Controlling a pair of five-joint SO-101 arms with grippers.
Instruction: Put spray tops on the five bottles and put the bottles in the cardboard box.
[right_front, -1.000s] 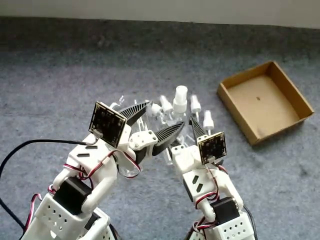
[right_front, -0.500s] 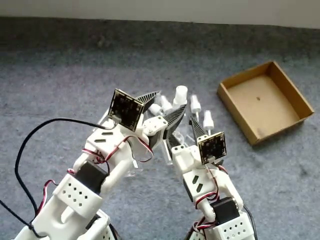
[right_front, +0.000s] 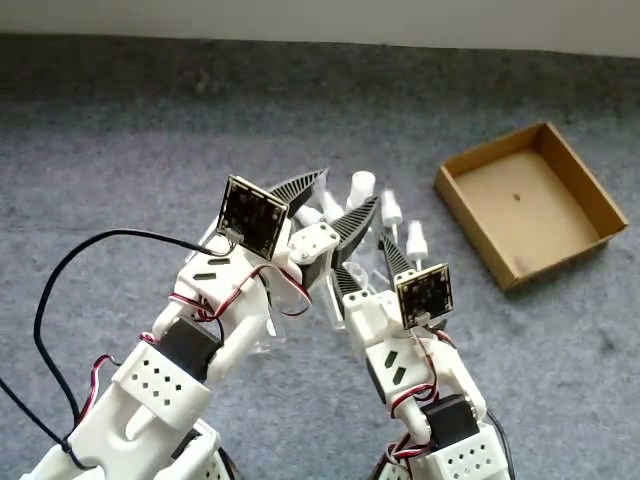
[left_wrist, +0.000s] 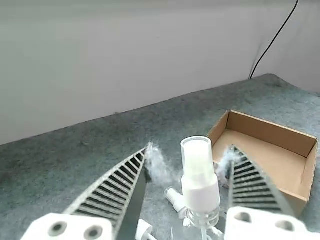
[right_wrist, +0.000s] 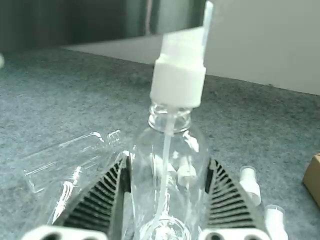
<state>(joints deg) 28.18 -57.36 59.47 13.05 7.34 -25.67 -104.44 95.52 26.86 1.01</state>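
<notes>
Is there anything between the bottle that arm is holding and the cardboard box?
Yes: two loose spray tops stand between the bottle held in the right gripper and the cardboard box.

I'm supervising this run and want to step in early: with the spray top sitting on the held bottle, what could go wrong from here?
1. The spray top looks tilted on the bottle that the right gripper clamps; the open left gripper, straddling it, might knock it off or seat it crooked.
2. The loose spray tops and a lying bottle lie close by; a swing could sweep them away.
</notes>
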